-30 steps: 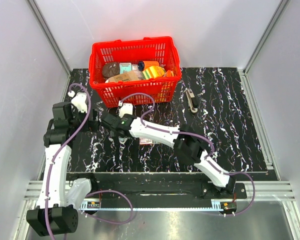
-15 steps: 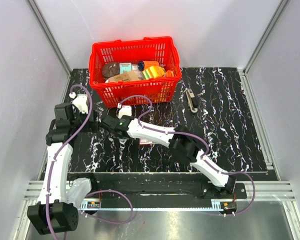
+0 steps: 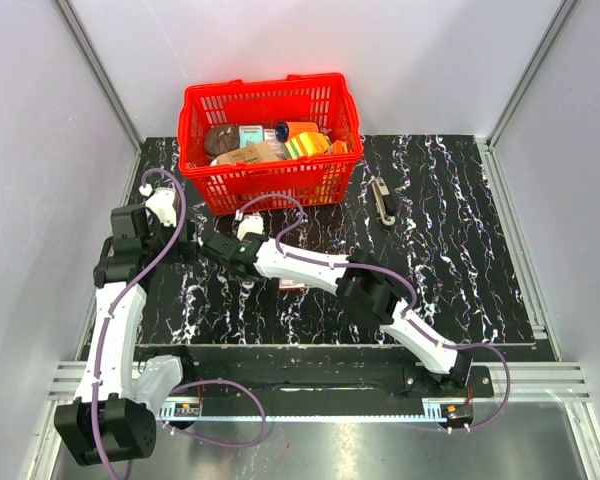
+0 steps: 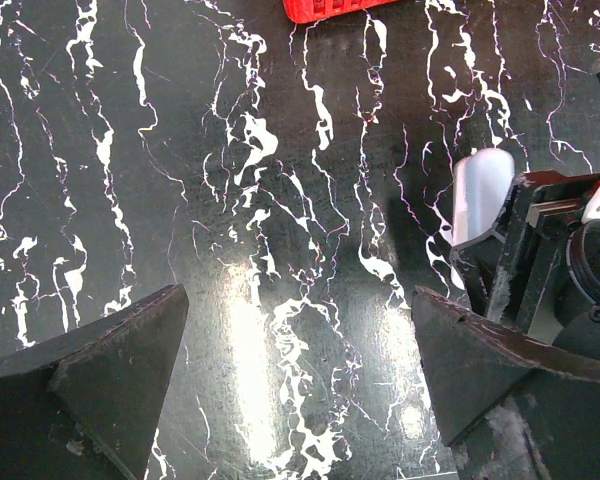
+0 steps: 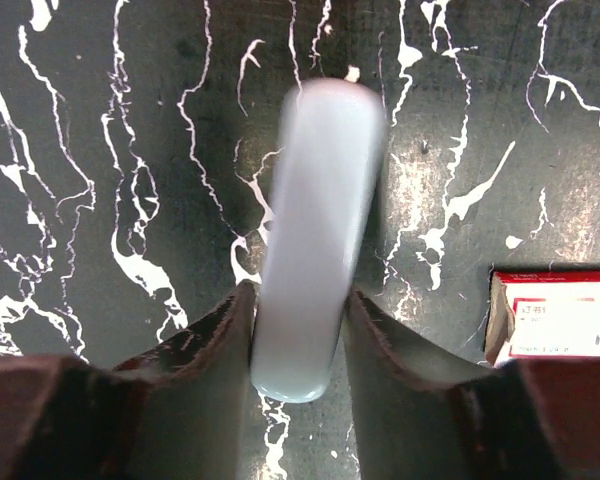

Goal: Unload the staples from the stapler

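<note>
Right gripper (image 5: 300,296) closed on pale object (image 5: 318,200); box (image 5: 557,316) text illegible.

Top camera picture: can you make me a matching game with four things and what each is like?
Things: 1 stapler; 2 red basket; 3 left gripper; 4 right gripper.
States: A wide open above the table; B at the far edge, holding packets; C closed around a pale rounded thing; D lying alone, right of the basket.
Pairs: 1-D, 2-B, 3-A, 4-C.
</note>
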